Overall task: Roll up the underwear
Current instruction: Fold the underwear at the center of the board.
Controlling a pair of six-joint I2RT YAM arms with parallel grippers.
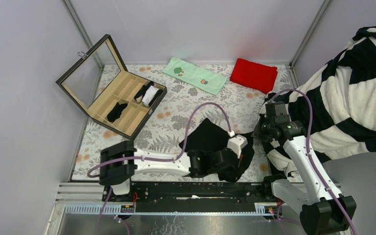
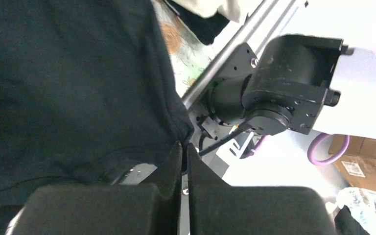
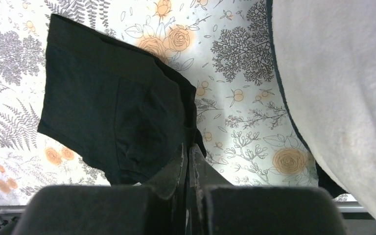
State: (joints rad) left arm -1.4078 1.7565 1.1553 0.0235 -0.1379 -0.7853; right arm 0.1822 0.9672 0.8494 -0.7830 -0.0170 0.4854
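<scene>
One black underwear [image 1: 210, 139] is held with its right side lifted above the floral mat in the middle of the top view. My left gripper [image 1: 237, 169] is shut on its near right edge. In the left wrist view the cloth [image 2: 78, 73] fills the left side and its corner runs between the closed fingertips of the left gripper [image 2: 183, 146]. My right gripper [image 1: 258, 131] is shut on the far right edge. In the right wrist view the underwear [image 3: 112, 112] spreads to the left and its corner is pinched in the right gripper [image 3: 188, 148]. Two more rolled black pieces [image 1: 116, 112] sit in the box.
An open wooden compartment box [image 1: 142, 122] stands at the back left, with a white roll [image 1: 151, 95] in it. A green towel [image 1: 194, 75] and a red cloth [image 1: 253, 74] lie at the back. A black-and-white striped blanket [image 1: 352, 98] hangs over the right side, close to my right arm.
</scene>
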